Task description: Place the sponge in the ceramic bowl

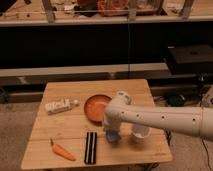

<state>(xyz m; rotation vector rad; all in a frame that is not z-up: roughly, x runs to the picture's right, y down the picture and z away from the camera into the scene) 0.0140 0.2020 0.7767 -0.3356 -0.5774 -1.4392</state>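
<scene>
Gripper (111, 129) down right on top of sponge (113, 137) — can't tell how wide it's set, but it's got hold. Sponge not in ceramic bowl (95, 107); held up over front of table (42, 141), between black bar (90, 147) and white cup (141, 131). Bowl just behind sponge, slightly left — short hop. Sponge's long axis hidden under wrist.

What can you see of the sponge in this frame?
The sponge is a small blue-grey pad, soft-looking, low over the front half of the wooden table, in front of the ceramic bowl, between the black ridged bar and the white cup. The gripper is directly over it, hiding its upper part; the sponge is held and lifted.
</scene>
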